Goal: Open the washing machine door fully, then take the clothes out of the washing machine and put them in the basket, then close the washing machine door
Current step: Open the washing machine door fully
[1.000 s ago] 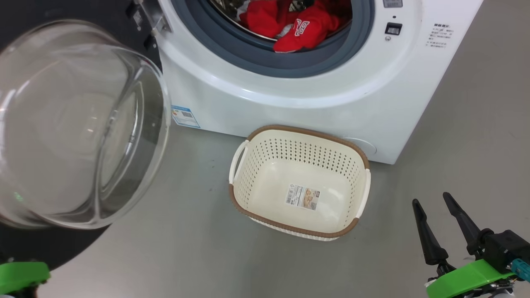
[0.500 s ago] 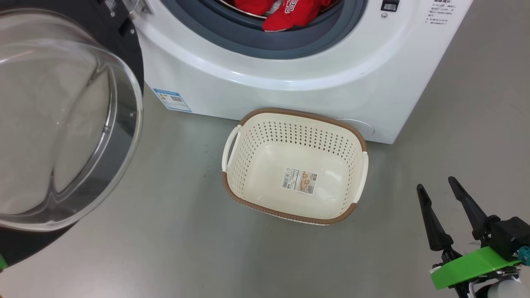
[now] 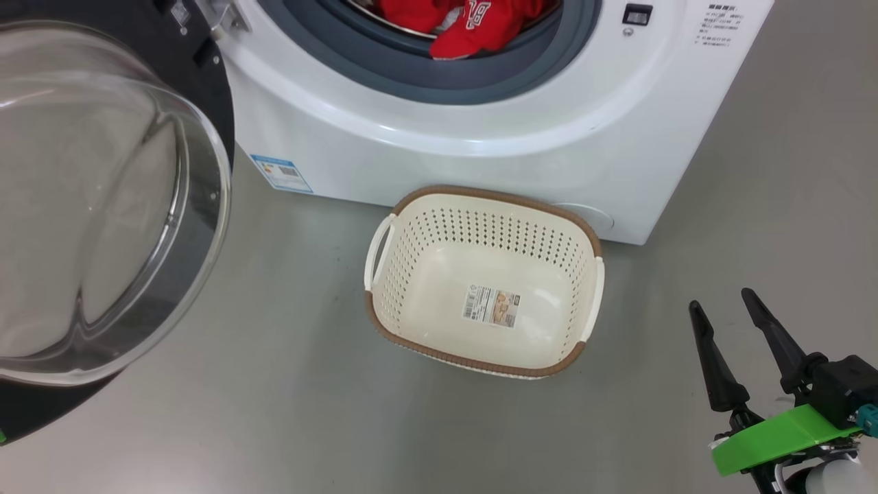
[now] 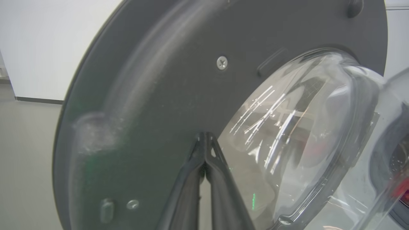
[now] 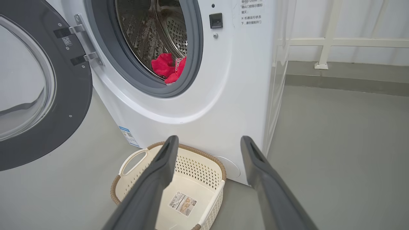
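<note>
The washing machine door (image 3: 89,206) stands swung open at the left, its glass bowl bulging toward me inside a black rim. Red clothes (image 3: 473,20) lie at the mouth of the white washing machine (image 3: 480,151), partly over the grey gasket. The cream basket (image 3: 425,274) sits empty on the floor against the machine's front. My right gripper (image 3: 720,300) hovers open to the basket's right with nothing in it. My left gripper (image 4: 204,135) is shut, its tips against the door's dark inner face (image 4: 153,80). From the right wrist I see my right gripper (image 5: 209,139), the basket (image 5: 204,172), the clothes (image 5: 166,67) and the door (image 5: 73,95).
Grey floor (image 3: 274,412) spreads around the basket and under the open door. A white railing (image 5: 322,41) and a wall stand to the machine's right. A blue label (image 3: 281,171) is stuck low on the machine's front.
The head camera has shifted, sliding the machine and basket left and up. The door looks swung slightly wider. My left arm's green wrist part has left the lower left corner. The right gripper stays open.
</note>
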Controlling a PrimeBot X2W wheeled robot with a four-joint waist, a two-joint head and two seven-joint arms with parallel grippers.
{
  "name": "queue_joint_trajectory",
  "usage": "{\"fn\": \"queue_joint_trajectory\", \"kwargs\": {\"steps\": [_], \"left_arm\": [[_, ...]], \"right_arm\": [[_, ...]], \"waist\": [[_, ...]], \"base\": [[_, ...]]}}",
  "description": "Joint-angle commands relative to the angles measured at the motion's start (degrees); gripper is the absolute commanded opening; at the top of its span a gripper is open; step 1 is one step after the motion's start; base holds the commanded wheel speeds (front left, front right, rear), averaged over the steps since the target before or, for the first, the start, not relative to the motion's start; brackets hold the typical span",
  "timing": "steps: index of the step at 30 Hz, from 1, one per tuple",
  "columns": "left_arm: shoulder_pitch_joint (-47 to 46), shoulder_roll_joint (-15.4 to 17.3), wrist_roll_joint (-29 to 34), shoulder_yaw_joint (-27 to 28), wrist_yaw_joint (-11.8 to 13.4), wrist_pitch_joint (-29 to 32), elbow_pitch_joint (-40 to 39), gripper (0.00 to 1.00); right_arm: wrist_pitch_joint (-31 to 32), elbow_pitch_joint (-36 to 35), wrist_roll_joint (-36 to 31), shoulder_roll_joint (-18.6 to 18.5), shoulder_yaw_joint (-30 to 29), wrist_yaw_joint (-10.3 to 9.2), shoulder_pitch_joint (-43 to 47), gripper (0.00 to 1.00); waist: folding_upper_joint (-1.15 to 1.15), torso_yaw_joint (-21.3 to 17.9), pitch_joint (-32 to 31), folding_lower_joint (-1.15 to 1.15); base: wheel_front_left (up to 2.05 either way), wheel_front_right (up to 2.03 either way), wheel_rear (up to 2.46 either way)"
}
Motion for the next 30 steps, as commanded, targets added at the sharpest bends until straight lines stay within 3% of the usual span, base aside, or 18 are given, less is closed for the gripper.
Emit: {"fn": "queue_joint_trajectory", "kwargs": {"steps": [1,6,20,22,26,27,28,29,30], "left_arm": [[0.68,2.50,0.51,1.11,-0.35,-0.27,-0.81,0.00],[3.36,2.50,0.12,-1.43,-0.77,-0.27,-1.56,0.00],[15.43,2.50,-3.11,-16.66,-0.86,-0.27,-9.17,0.00],[16.84,2.50,-3.07,-19.00,-0.86,-0.27,-10.58,0.19],[19.36,2.50,-1.99,-24.50,-0.86,-0.27,-13.26,0.45],[19.81,2.50,-2.14,-25.67,-0.86,-0.27,-13.78,0.47],[20.21,2.50,-2.31,-26.79,-0.86,-0.27,-14.19,0.81],[20.61,2.50,-2.23,-27.63,-0.86,-0.27,-14.51,0.94],[20.90,2.50,-2.28,-28.27,-0.86,-0.27,-14.73,0.98]], "right_arm": [[-0.52,-1.13,-0.30,-0.26,1.35,0.28,-0.68,1.00],[-0.52,-0.82,-0.26,0.31,1.62,0.28,-0.20,1.00],[-0.52,-0.02,0.16,2.28,1.38,0.28,2.13,1.00],[-0.52,-0.05,0.31,2.53,1.29,0.28,2.57,1.00],[-0.52,-0.26,0.45,2.88,1.01,0.28,3.22,1.00],[-0.52,-0.36,0.47,2.92,0.87,0.28,3.26,1.00],[-0.52,-0.46,0.48,2.94,0.70,0.28,3.32,1.00],[-0.52,-0.54,0.50,2.96,0.51,0.28,3.39,1.00],[-0.52,-0.61,0.53,2.97,0.30,0.28,3.44,1.00]], "waist": [[0.00,-0.04,-1.16,0.00],[0.00,0.15,-3.21,0.00],[0.00,-0.17,-9.02,0.00],[0.00,-0.59,-9.56,0.00],[0.00,-1.97,-10.07,0.00],[0.00,-2.42,-10.08,0.00],[0.00,-2.86,-10.14,0.00],[0.00,-3.33,-10.15,0.00],[0.00,-3.82,-10.18,0.00]], "base": [[0.00,0.00,0.00],[0.00,0.00,0.00],[0.00,0.00,0.00],[0.00,0.00,0.00],[0.00,0.00,0.00],[0.00,0.00,0.00],[0.00,0.00,0.00],[0.00,0.00,0.00],[0.00,0.00,0.00]]}}
